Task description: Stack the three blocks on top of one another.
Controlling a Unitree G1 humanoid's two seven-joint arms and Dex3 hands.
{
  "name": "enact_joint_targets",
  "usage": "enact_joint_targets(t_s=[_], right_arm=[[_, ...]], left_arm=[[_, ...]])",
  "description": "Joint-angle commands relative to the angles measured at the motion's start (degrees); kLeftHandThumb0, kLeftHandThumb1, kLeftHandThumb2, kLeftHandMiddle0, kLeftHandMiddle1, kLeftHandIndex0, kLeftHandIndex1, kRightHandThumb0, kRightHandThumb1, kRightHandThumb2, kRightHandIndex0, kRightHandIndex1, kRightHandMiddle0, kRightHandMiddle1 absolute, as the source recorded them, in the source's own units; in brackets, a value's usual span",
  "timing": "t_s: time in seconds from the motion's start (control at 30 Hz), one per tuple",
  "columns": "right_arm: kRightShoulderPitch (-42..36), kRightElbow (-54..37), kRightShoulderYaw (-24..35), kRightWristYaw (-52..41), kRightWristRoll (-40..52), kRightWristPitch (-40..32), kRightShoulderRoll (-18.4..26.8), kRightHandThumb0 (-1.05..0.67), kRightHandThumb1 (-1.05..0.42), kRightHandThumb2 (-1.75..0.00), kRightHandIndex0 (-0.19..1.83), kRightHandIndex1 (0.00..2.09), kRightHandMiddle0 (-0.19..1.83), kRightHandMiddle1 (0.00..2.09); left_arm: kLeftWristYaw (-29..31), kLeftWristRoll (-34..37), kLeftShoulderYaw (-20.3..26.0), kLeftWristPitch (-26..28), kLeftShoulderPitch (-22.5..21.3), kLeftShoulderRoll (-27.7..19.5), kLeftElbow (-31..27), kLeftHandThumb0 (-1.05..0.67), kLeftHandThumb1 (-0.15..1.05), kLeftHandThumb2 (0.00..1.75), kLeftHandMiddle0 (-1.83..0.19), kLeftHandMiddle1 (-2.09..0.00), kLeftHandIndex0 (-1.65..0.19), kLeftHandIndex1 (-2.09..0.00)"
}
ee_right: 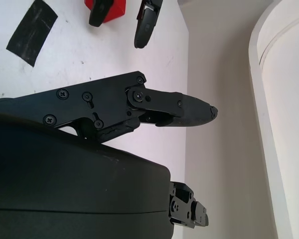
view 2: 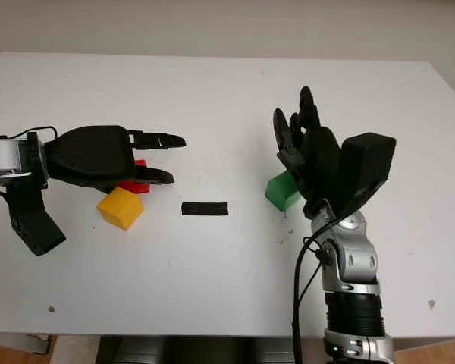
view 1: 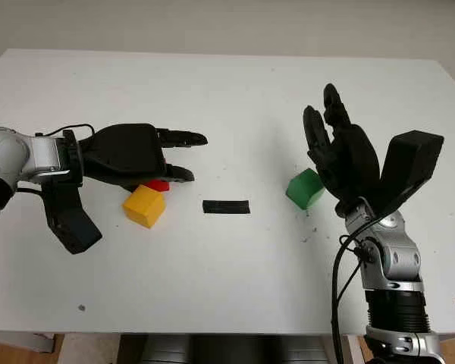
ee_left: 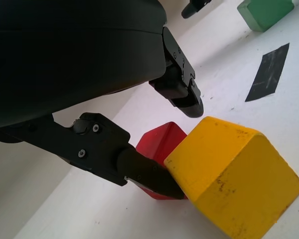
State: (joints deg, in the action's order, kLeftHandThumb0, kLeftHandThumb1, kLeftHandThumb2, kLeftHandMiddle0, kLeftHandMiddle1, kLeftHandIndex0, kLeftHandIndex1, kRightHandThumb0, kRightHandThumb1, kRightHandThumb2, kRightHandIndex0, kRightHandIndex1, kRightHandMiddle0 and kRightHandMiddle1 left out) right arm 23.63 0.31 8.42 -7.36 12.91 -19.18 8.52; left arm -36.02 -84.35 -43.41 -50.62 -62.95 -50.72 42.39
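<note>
Left eye view: the white bench (view 1: 227, 91) carries a yellow block (view 1: 144, 205) at the left, with a red block (view 1: 158, 185) just behind it and mostly hidden under the left robot hand (view 1: 183, 155). That robot hand hangs over the two blocks, open and holding nothing. A strip of black tape (view 1: 226, 206) lies between the yellow block and a green block (view 1: 305, 189) at the right. The right robot hand (view 1: 327, 129) stands beside the green block, fingers up, open and empty.

Left wrist view: one black finger (ee_left: 149, 175) lies against the red block (ee_left: 162, 144), which touches the yellow block (ee_left: 234, 179). The green block (ee_left: 265, 12) sits well apart.

Right wrist view: the right robot hand's fingers (ee_right: 182, 110) are extended over the bench, grasping nothing.
</note>
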Motion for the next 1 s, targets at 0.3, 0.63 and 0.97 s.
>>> enact_joint_targets(t_s=[0.3,0.63,0.97], right_arm=[[-0.65,-1.84,0.89,-1.68,1.11,-0.16,1.17,-0.54,-1.05,-0.54,-0.19,0.00,-0.19,0.00],[-0.46,-1.30,1.09,-1.58,1.29,-0.79,0.80,-0.55,-1.05,-0.51,-0.19,0.00,-0.19,0.00],[-0.43,-0.61,0.89,-1.88,0.99,-0.45,0.97,-0.56,-1.05,-0.49,-0.19,0.00,-0.19,0.00]], left_arm=[[-10.06,-4.43,-5.36,5.46,-3.53,1.15,2.73,-0.44,0.93,0.06,-0.26,-0.08,-0.34,-1.19],[-11.74,-4.86,-7.04,7.76,-4.11,0.81,3.25,-0.37,0.91,0.05,-0.37,-0.08,-0.43,-1.45],[-9.30,-0.34,-3.58,9.19,-3.14,-0.63,-0.40,-0.38,0.91,0.05,-0.38,-0.08,-0.40,-1.48]])
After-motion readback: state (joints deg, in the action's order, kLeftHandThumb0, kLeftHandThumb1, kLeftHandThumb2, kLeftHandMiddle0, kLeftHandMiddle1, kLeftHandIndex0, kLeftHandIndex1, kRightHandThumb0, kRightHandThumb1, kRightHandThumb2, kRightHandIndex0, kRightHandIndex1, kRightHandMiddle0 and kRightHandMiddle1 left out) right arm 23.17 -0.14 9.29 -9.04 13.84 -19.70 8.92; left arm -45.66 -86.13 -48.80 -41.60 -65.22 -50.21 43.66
